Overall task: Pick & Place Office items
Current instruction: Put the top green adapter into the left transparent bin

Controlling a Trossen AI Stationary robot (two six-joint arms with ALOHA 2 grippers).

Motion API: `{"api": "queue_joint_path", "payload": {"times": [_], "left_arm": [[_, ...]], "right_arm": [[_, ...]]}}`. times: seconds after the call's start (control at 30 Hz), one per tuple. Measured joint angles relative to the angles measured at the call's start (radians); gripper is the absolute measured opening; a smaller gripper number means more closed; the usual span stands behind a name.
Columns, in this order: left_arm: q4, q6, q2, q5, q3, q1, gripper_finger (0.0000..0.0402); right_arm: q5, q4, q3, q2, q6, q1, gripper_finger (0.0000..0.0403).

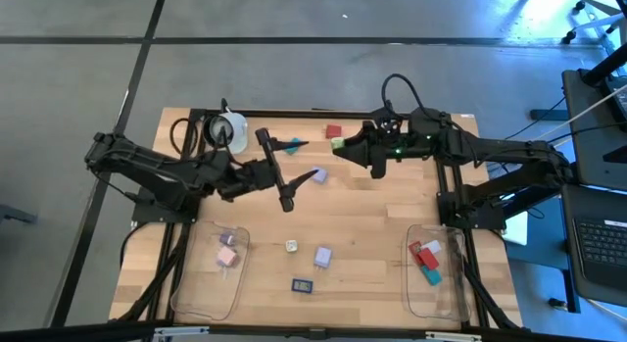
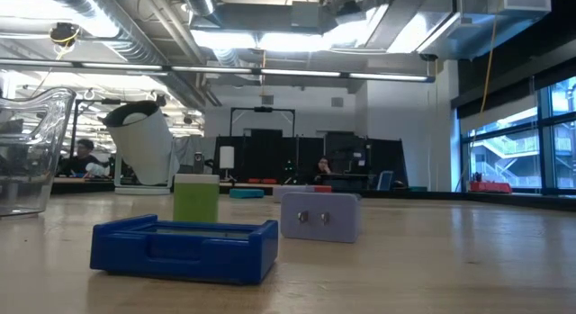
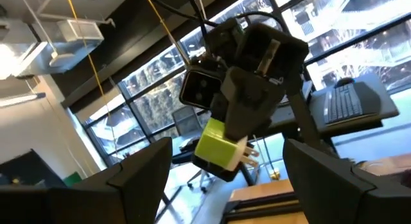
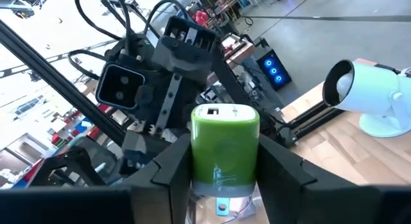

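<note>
Green charger block (image 4: pixel 225 144) sits clamped in the right gripper (image 4: pixel 225 161) jaws, held on its flat sides, lifted above the far middle of the table (image 1: pixel 362 215). Looks like hard glossy plastic, rounded corners, metal prongs at one end: likely light, stiff, a bit slick, so flat-side grip is the right one. Left gripper (image 1: pixel 286 177) hovers close by, jaws apart, empty. Other small blocky items lie near the front, some in clear trays (image 1: pixel 439 293)
</note>
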Motion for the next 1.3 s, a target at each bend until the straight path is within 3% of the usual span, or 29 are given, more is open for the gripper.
{"api": "queue_joint_path", "payload": {"times": [0.67,1.3], "left_arm": [[0.115,0.075,0.112,0.212,0.0,0.16,0.0294],[0.132,0.071,0.121,0.273,0.0,0.173,0.0294]], "right_arm": [[0.0,0.021,-0.001,0.015,0.037,0.0,0.0146],[-0.064,0.021,-0.002,0.045,0.062,0.007,0.0146]]}}
